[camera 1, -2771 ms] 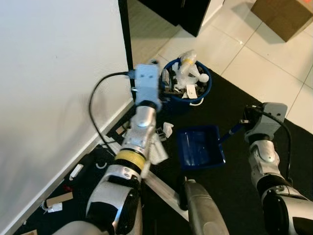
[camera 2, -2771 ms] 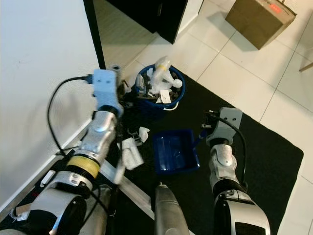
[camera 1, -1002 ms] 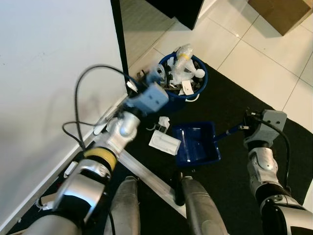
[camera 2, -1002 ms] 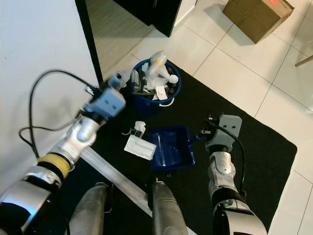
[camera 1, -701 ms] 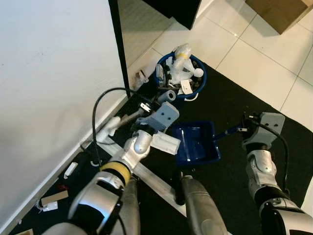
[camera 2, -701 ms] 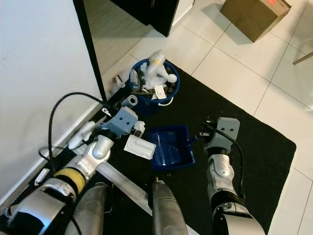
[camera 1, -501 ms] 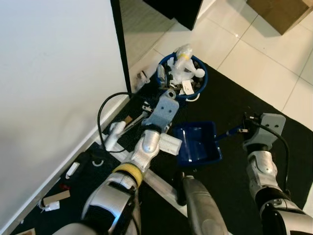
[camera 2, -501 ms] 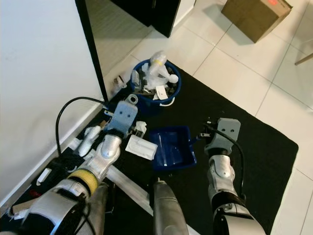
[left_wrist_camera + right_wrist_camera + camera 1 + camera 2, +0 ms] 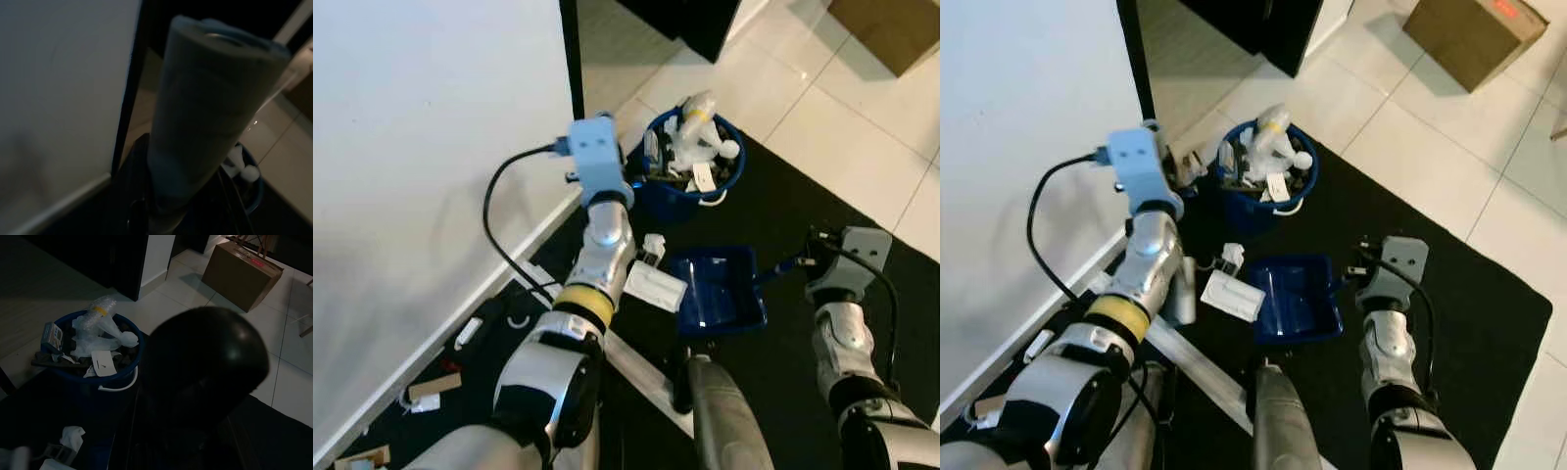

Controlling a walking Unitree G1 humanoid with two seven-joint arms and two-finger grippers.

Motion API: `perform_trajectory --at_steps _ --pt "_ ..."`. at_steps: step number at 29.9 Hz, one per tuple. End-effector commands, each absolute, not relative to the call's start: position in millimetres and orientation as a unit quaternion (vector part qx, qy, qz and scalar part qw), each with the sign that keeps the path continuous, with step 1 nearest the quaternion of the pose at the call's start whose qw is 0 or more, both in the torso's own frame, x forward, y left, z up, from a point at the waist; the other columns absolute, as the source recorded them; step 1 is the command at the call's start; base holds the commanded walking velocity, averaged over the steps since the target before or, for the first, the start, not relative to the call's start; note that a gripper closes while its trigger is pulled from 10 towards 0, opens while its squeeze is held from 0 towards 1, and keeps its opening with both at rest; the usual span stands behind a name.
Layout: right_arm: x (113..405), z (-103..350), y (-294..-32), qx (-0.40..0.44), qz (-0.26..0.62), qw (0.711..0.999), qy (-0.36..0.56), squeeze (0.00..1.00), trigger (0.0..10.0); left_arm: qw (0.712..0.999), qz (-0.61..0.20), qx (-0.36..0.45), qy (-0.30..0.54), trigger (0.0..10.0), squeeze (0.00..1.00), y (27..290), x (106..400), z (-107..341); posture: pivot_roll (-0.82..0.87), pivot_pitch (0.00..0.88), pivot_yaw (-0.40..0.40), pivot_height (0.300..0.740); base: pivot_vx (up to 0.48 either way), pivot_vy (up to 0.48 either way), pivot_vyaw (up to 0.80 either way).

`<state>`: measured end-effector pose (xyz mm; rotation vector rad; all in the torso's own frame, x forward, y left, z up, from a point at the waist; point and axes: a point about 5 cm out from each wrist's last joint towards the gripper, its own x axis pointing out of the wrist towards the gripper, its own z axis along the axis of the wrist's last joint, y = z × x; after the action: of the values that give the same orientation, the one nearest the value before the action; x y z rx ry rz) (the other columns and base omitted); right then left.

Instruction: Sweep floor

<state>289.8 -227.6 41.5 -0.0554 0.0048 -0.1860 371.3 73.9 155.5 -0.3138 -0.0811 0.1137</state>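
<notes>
1. Dustpan [image 9: 720, 294], blue, lies open on the black mat [image 9: 783, 225], just below the blue bin [image 9: 1263, 201].
2. The bin is heaped with clear and white plastic wrap and scraps and stands at the mat's edge, by the dark door frame [image 9: 573, 59].
3. A flat white packet [image 9: 655, 287] lies touching the dustpan's left rim; a small white crumpled scrap [image 9: 1231, 256] sits between packet and bin.
4. The left tool's fingers are hidden behind the arm, so whether they are apart or together cannot be told; the left wrist view shows a pale cylindrical handle [image 9: 205, 112] close before the camera.
5. The right arm [image 9: 842, 284] reaches to the dustpan's handle [image 9: 783, 265]; its tool's state cannot be told.
6. A cardboard box [image 9: 1479, 39] stands on the white tiles, well beyond the bin.
</notes>
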Motion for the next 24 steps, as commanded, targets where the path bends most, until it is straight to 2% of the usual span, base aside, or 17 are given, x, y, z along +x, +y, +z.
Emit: perform_trajectory --at_steps 1,6,8,12,13,17,21,23,24 --pt "268.1 5.6 -217.1 -0.019 -0.075 0.992 0.098 0.00 0.0 0.941 -0.043 -0.336 0.002 10.0 0.00 -31.1 349.3 195.0 0.07 0.328 -0.058 0.740 0.000 0.000 0.00" --pt "268.0 4.7 -214.9 -0.017 -0.074 0.992 0.099 0.00 0.0 0.929 -0.055 -0.365 0.001 10.0 0.00 -35.7 347.8 208.5 0.07 0.323 -0.059 0.740 0.000 0.000 0.00" --pt "268.6 4.0 -212.0 -0.014 -0.071 0.992 0.102 0.00 0.0 0.919 -0.110 -0.379 0.008 10.0 0.00 -40.3 344.2 222.4 0.08 0.307 -0.059 0.740 0.000 0.000 0.00" --pt "269.0 3.9 -211.3 -0.013 -0.071 0.992 0.103 0.00 0.0 0.914 -0.134 -0.383 0.012 10.0 0.00 -41.5 342.6 226.0 0.08 0.306 -0.059 0.740 0.000 0.000 0.00" --pt "270.1 4.4 -211.1 -0.013 -0.070 0.992 0.104 0.00 0.0 0.913 -0.161 -0.375 0.019 10.0 0.00 -39.3 342.9 229.3 0.09 0.299 -0.061 0.740 0.000 0.000 0.00" --pt "274.7 7.4 -212.0 -0.015 -0.071 0.992 0.103 0.00 0.0 0.939 -0.250 -0.237 -0.021 10.0 0.00 -12.8 350.7 235.3 0.08 0.276 -0.063 0.740 0.000 0.000 0.00" --pt "276.7 9.6 -213.9 -0.016 -0.073 0.992 0.100 0.00 0.0 0.948 -0.280 -0.134 -0.068 10.0 0.00 10.8 357.6 240.0 0.08 0.268 -0.062 0.740 0.000 0.000 0.00" --pt "278.0 11.6 -216.4 -0.018 -0.075 0.992 0.097 0.00 0.0 0.950 -0.276 -0.055 -0.138 10.0 0.00 41.6 366.8 252.8 0.08 0.267 -0.062 0.740 0.000 0.000 0.00" --pt "278.0 11.6 -216.4 -0.018 -0.075 0.992 0.097 0.00 0.0 0.950 -0.276 -0.055 -0.138 10.0 0.00 41.6 366.8 252.8 0.08 0.267 -0.062 0.740 0.000 0.000 0.00"
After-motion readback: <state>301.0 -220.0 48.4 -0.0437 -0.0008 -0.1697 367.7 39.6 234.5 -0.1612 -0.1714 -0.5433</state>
